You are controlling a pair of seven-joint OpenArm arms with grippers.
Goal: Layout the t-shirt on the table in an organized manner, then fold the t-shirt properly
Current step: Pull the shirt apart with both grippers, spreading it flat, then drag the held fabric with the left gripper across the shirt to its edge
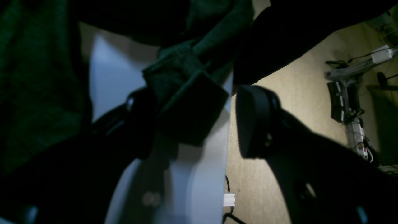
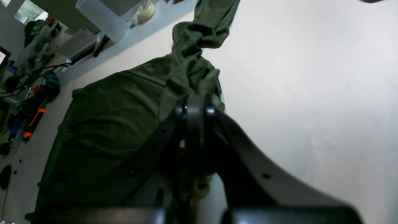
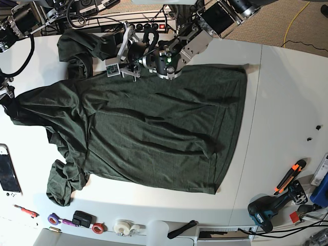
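The t-shirt (image 3: 154, 133) lay spread face-flat over most of the table (image 3: 277, 102), its long axis running across the base view; the hem sat toward that view's right and the shoulders toward its left; the body was wrinkled, one sleeve (image 3: 64, 184) was crumpled at the near left, and the other sleeve (image 3: 77, 43) was bunched at the far left corner, close to the table edge.

Your right gripper (image 2: 194, 105) was pinched tight on a gathered fold of the shirt; in the base view that hold was at the far left end of the garment, drawing it to a point there.

Your left gripper (image 1: 192, 115) stood with its jaws wide apart and held nothing; a rolled fold of the far sleeve lay between them, resting against one finger (image 1: 140, 124) and clear of the other (image 1: 255, 121); the table edge ran just beneath.

Judging from this, the left arm was much the nearer to that bunched sleeve; the cloth was already inside the claw, so closing looked likely to catch it, though the fold sat off-centre.
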